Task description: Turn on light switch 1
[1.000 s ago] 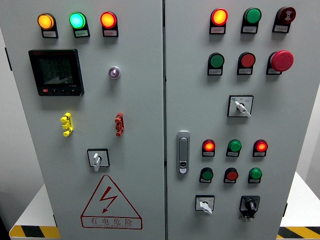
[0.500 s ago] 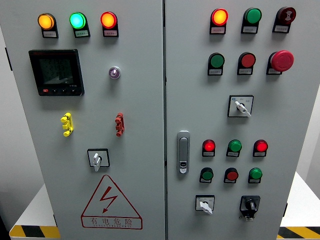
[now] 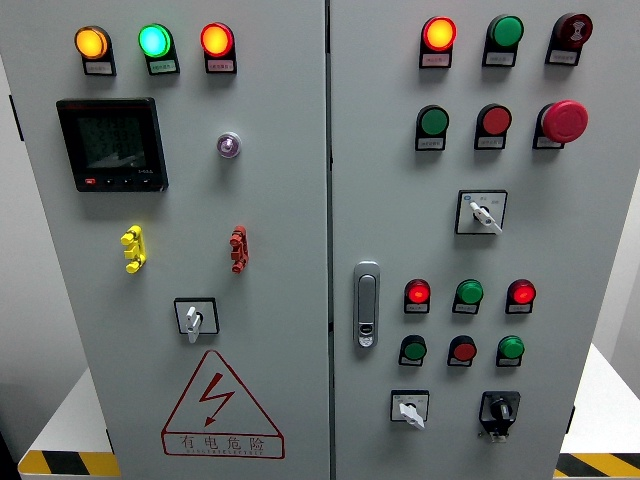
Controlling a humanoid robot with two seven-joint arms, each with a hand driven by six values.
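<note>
Cabinet (image 3: 280,200) waits; neither robot hand shows, so their state cannot be told.
No label marks switch 1; the toggle (image 3: 133,248) midway across the left door seems likeliest, and the mushroom button (image 3: 563,121) risks a wrong press.

A pale wall (image 3: 25,330) flanks the scene, with yellow-and-black hazard tape (image 3: 68,463) (both lower corners) edging a white floor (image 3: 610,400).

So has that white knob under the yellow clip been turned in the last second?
No. The white knob points down at the same angle, unchanged against its square plate and the warning triangle below.
</note>
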